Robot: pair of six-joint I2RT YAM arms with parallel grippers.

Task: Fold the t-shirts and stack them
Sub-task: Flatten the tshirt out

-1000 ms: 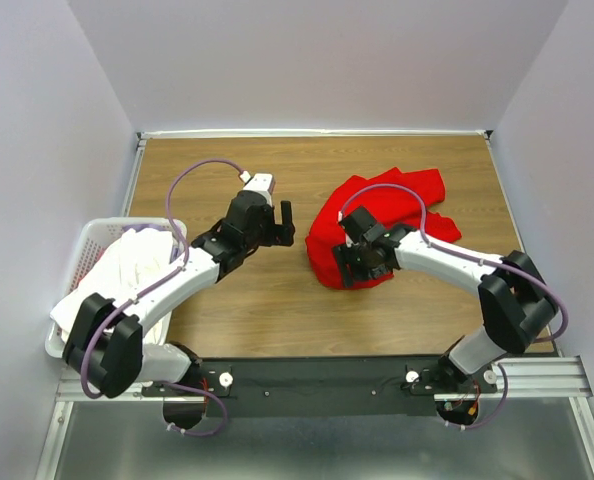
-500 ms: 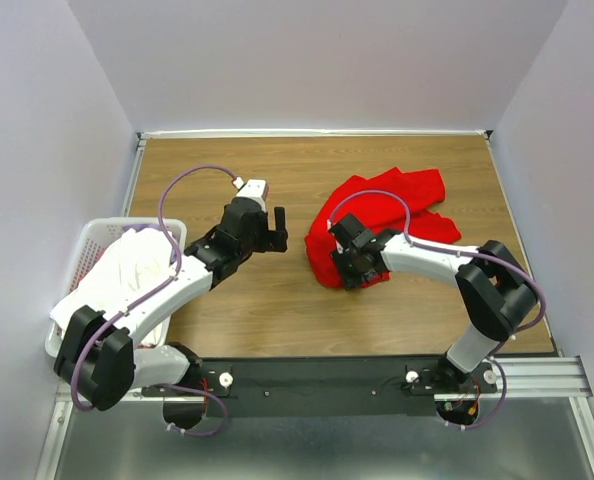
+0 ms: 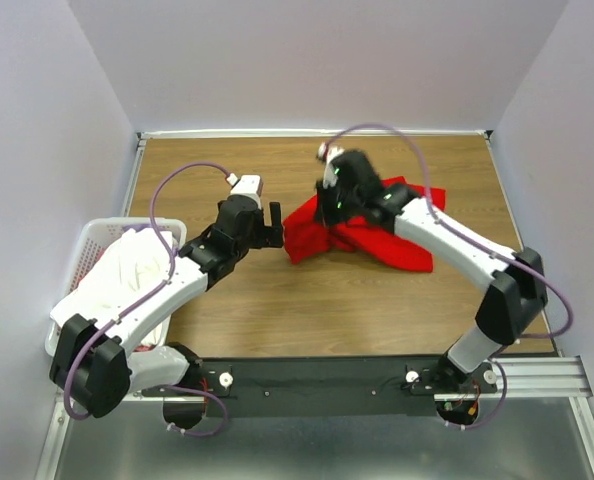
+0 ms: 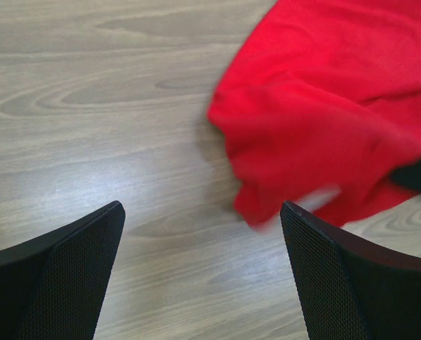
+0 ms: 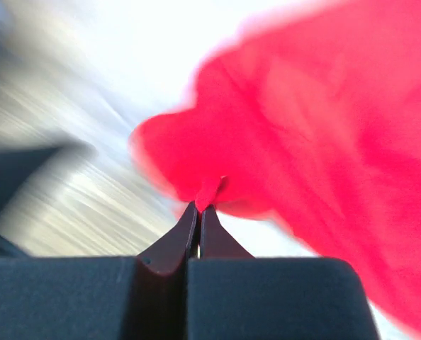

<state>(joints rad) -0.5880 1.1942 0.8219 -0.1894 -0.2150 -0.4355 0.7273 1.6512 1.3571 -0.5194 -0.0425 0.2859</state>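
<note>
While R end effector [image 5: 198, 211] clamps red t-shirt [image 3: 309, 232] edge, L end effector [image 4: 200, 207] apart beside it.

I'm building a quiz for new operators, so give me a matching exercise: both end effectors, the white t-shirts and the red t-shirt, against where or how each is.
1 left end effector
2 right end effector
3 white t-shirts
4 red t-shirt

A heaped in the laundry basket
B open, holding nothing
C shut on a pinch of red cloth
D lying partly on the wooden table

Pairs: 1-B, 2-C, 3-A, 4-D
</note>
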